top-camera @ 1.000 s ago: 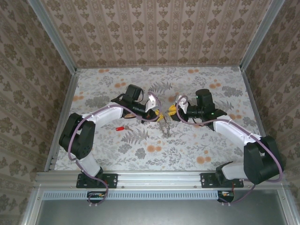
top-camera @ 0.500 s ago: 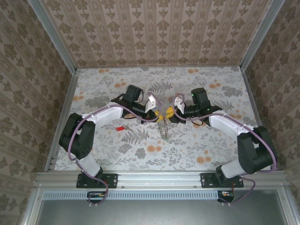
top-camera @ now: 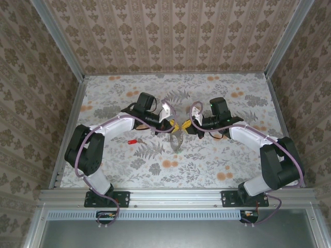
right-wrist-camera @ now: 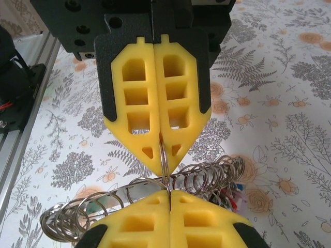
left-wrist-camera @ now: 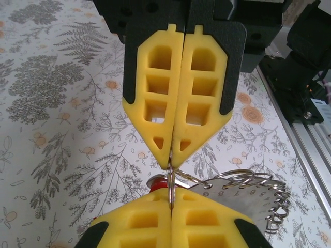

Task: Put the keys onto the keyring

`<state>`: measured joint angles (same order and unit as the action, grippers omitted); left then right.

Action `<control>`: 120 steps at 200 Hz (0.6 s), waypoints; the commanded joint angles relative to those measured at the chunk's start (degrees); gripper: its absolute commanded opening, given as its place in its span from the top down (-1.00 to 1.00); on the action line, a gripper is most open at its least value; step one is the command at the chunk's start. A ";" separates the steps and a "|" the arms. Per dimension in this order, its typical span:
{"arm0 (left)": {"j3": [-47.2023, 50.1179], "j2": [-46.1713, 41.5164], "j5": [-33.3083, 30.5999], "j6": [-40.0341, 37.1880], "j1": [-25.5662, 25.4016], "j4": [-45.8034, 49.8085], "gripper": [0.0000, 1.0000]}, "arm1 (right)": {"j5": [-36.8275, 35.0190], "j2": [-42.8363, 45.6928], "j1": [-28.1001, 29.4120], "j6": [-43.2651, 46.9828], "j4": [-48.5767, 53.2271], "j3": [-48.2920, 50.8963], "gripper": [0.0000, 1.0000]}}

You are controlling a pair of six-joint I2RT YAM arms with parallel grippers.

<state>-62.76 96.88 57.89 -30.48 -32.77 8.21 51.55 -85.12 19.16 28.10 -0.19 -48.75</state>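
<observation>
On a floral-print table [top-camera: 217, 160] boxed in by patterned wallpaper, noted the left gripper [left-wrist-camera: 170, 155] and the right gripper [right-wrist-camera: 164, 155] nose to nose near the middle, yellow pads pressed flat together on each, both pinching one thin wire loop of the keyring [right-wrist-camera: 207, 178]. Saw the rest of that keyring as a bunch of small steel coils hanging just below the two tips, with red and blue key heads [right-wrist-camera: 234, 190] half hidden among them. Logged one red key [top-camera: 132, 141] lying loose on the table, apart to the left.
</observation>
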 commanded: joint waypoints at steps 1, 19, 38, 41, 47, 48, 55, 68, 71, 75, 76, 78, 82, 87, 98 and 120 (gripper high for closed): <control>1.40 -3.75 4.72 4.90 1.06 -8.95 1.00 | 2.98 -0.22 0.45 -5.49 -4.80 2.89 0.90; 2.20 -3.94 5.92 6.91 1.57 -11.74 1.00 | 2.66 -0.07 1.17 -8.51 -9.99 5.88 0.76; 2.24 -3.69 6.84 7.01 1.61 -11.96 1.00 | 1.11 0.03 1.41 -11.24 -14.09 7.91 0.59; 2.29 -3.65 6.95 7.01 1.64 -11.98 1.00 | 1.03 0.04 1.41 -11.44 -14.40 8.07 0.57; 2.24 -3.48 7.14 6.93 1.66 -11.88 1.00 | 0.63 0.37 1.41 -11.56 -14.85 8.31 0.56; 2.27 -3.46 7.15 6.93 1.66 -11.89 1.00 | 0.56 0.38 1.41 -11.66 -14.93 8.27 0.56; 2.37 -3.46 7.26 6.74 1.74 -11.59 1.00 | -0.34 0.94 1.41 -11.81 -14.81 8.33 0.55; 2.30 -3.36 7.41 5.90 1.75 -10.41 1.00 | -2.50 2.34 1.04 -11.05 -13.56 7.94 0.51; 2.27 -3.31 7.37 5.62 1.82 -9.94 1.00 | -2.97 2.75 0.93 -10.72 -13.22 7.90 0.49; 2.23 -3.32 7.33 5.34 1.84 -9.57 1.00 | -3.74 3.27 0.81 -10.25 -12.78 7.82 0.48; 2.17 -3.30 7.33 5.26 1.84 -9.42 1.00 | -3.91 3.37 0.72 -10.12 -12.71 7.81 0.48; 2.20 -3.26 7.33 5.10 1.84 -9.06 1.00 | -4.40 3.67 0.60 -9.89 -12.42 7.73 0.48; 2.21 -3.28 7.35 4.80 1.79 -8.63 1.00 | -5.29 4.17 0.40 -9.55 -11.86 7.53 0.47; 2.19 -3.28 7.49 4.64 1.92 -8.32 1.00 | -6.16 4.84 0.11 -9.03 -11.08 7.17 0.47; 2.14 -3.32 7.58 4.02 1.92 -7.62 1.00 | -7.57 5.93 -0.40 -7.26 -9.15 6.49 0.44; 1.52 -3.50 7.67 2.50 2.00 -5.20 1.00 | -10.87 8.46 -0.53 -3.20 -6.44 5.33 0.43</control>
<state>-60.07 95.90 62.11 -25.50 -31.07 0.91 45.39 -79.79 18.98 20.40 -9.96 -40.99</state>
